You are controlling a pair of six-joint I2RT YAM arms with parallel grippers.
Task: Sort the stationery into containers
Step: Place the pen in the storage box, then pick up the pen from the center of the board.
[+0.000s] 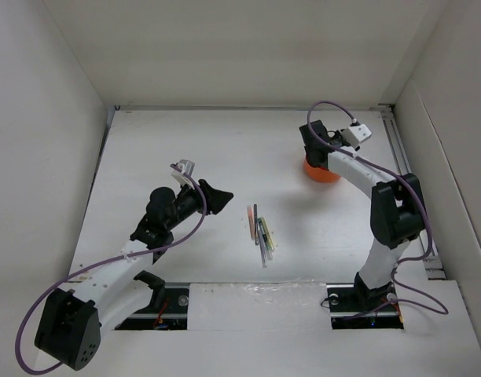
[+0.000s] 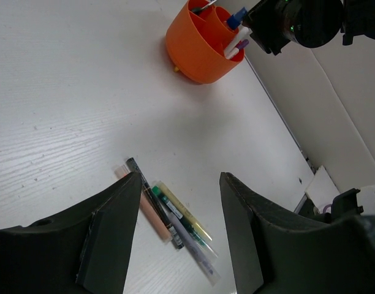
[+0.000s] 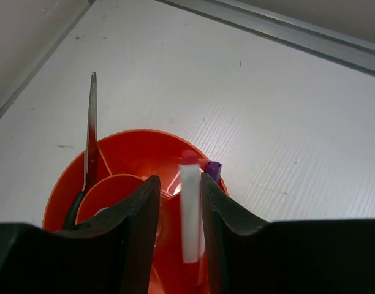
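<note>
Pens [image 1: 261,232] lay in a loose bundle on the desk [image 1: 185,141], near the middle of the top view, side by side and partly overlapping. Their long axes ran roughly from 12 to 6 o'clock, tipped slightly toward 11 and 5. The left end effector [image 1: 217,196] hovered just beside them, with the bundle at about 4 o'clock from it. From the left wrist the bundle sat low between the two fingers, slanting from 11 to 5 o'clock, so the fingers were not squarely across the shafts. The jaws stood wide and held nothing. The left forearm reached out from its base toward 1 o'clock, with the wrist pitched down at the desk.

The orange holder [image 2: 196,52] stood well apart from the bundle, at about 2 o'clock from it, with the right arm bent over it. The right end effector [image 3: 178,208] pointed down into the holder, and a white marker [image 3: 190,214] with a red cap stood upright between its fingers inside an outer compartment. The jaws were narrow, yet a strip of orange showed between one finger and the marker. It looked loose in the gap rather than clamped. A purple-capped item [image 3: 212,168] stood just beside it in the same holder.

As a judgement, the left arm was the nearer one for the next pen. Its wrist would need turning so the jaws closed across a single shaft.
</note>
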